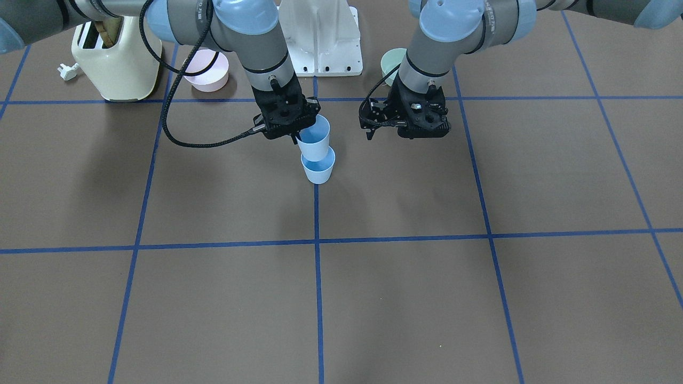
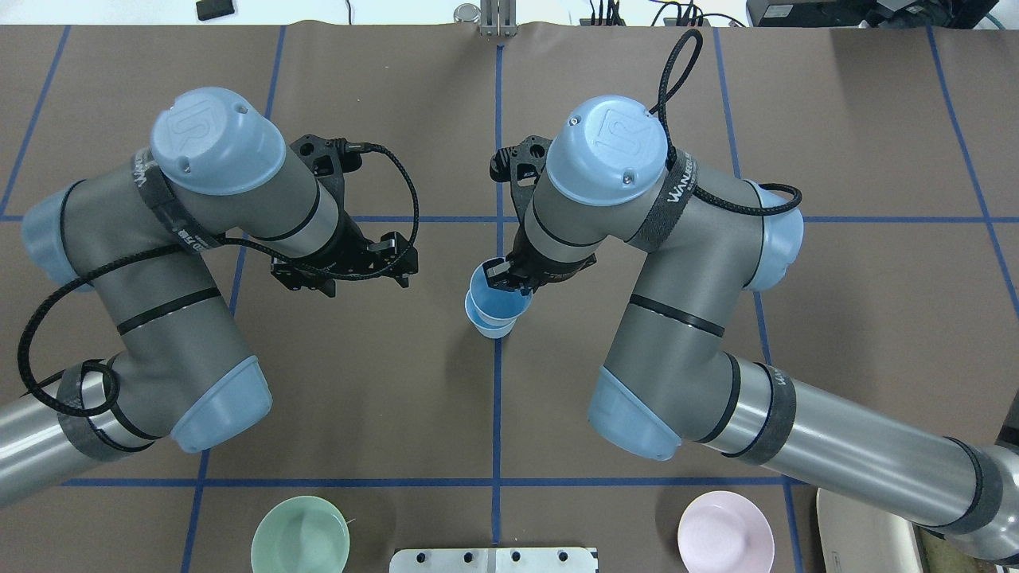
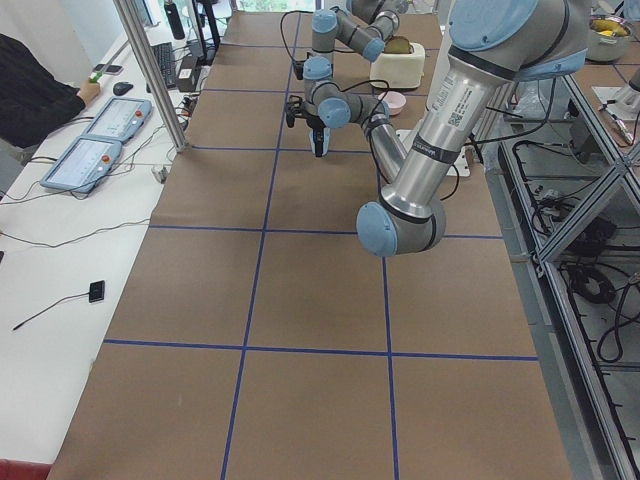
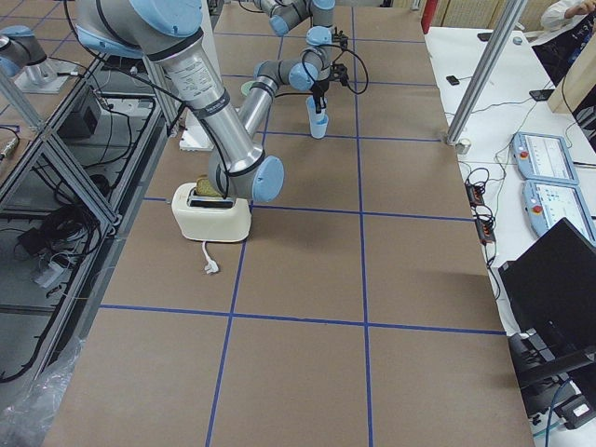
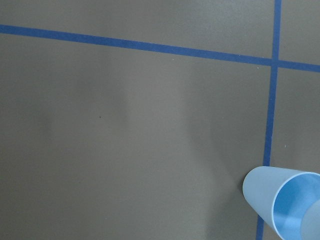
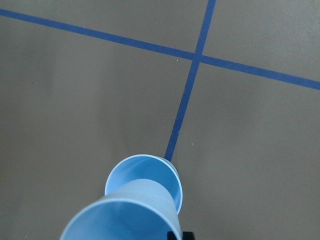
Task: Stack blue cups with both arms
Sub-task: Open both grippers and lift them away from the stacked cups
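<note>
Two light-blue cups sit at the table's middle on the blue centre line. The lower cup [image 1: 318,168] [image 2: 493,325] [image 6: 150,172] stands upright on the table. My right gripper [image 1: 299,136] [image 2: 505,277] is shut on the rim of the upper cup [image 1: 314,140] [image 2: 492,293] [image 6: 125,215]. It holds that cup slightly tilted, with its base at the lower cup's mouth. My left gripper [image 1: 374,129] [image 2: 366,280] hangs open and empty above bare table, well apart from the cups. One cup [image 5: 280,200] shows at the left wrist view's lower right corner.
A cream toaster [image 1: 117,58] with its plug, a pink bowl [image 1: 208,72] [image 2: 724,532] and a green bowl [image 1: 392,61] [image 2: 301,535] stand near the robot's white base [image 1: 320,37]. Blue tape lines cross the brown table. Operators' desks lie beyond the far edge.
</note>
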